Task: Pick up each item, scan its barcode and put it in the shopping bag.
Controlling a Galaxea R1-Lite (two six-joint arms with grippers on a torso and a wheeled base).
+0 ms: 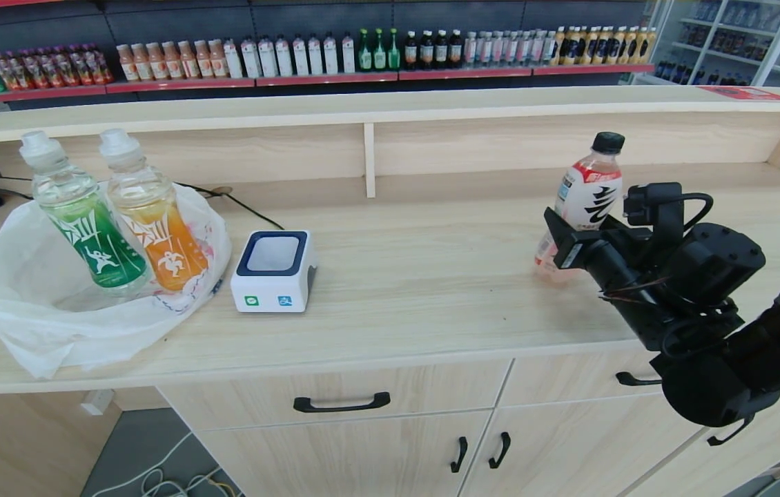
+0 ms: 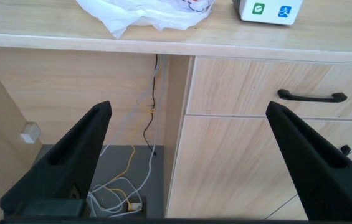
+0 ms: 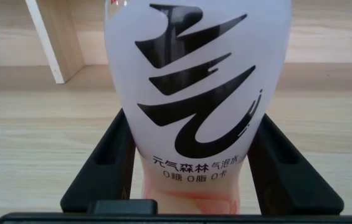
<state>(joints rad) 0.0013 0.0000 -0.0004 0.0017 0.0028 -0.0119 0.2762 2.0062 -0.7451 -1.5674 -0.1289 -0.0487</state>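
Two bottles (image 1: 96, 238) stand in the shopping bag (image 1: 24, 310).

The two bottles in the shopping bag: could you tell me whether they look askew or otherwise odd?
Yes, mildly. The green bottle and the orange bottle both lean, with their caps tipped toward the robot's left. They are propped in the slumped shopping bag rather than standing upright. No spill or damage shows.

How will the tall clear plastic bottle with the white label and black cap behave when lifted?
The tall clear plastic bottle looks full of pinkish drink, so probably rather heavy. Its smooth label may slip. Being tall and narrow, with the right claw low on it, it might tip.
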